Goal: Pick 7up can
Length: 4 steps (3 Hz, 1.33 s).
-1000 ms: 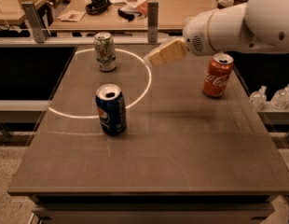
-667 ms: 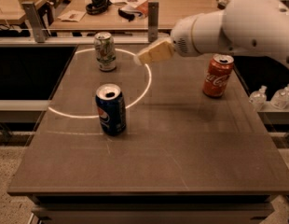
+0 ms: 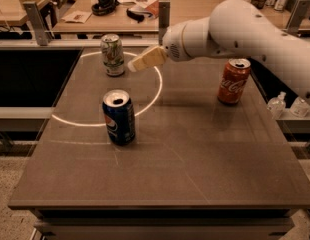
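Gripper (image 3: pixel 135 64) hovers just right of 7up can (image 3: pixel 112 54), at far side of counter (image 3: pixel 195 174). Its spread: cannot tell. Pepsi can (image 3: pixel 118 117) stands nearer.

The white arm (image 3: pixel 255 34) runs off the right edge, base unseen, its gripper (image 3: pixel 136 64) hanging just beside the 7up can (image 3: pixel 112 54). Clutter (image 3: pixel 140 6) on the back desk (image 3: pixel 195 6) is clipped by the top edge, papers among it.
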Motion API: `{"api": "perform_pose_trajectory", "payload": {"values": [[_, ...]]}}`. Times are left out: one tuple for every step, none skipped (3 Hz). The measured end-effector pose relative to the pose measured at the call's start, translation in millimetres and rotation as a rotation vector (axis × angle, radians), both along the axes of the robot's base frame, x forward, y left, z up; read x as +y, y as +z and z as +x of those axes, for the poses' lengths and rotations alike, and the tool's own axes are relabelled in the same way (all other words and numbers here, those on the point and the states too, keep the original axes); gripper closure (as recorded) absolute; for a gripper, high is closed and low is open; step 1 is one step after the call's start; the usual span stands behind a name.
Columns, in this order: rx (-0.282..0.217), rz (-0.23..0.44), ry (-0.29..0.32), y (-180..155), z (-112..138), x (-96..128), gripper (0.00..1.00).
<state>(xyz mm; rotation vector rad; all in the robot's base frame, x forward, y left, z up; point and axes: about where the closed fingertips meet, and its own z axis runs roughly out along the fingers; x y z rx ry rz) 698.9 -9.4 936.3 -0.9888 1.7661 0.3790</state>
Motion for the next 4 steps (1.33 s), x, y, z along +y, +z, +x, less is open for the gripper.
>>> {"api": "perform_pose_trajectory", "payload": {"values": [[0.027,0.002,0.065,-15.0,16.5,19.9,0.00],[0.049,0.007,0.110,-27.5,28.8,33.7,0.00],[0.071,0.013,0.121,-39.6,33.7,43.1,0.00],[0.059,0.099,0.140,-50.8,38.7,43.6,0.00]]}}
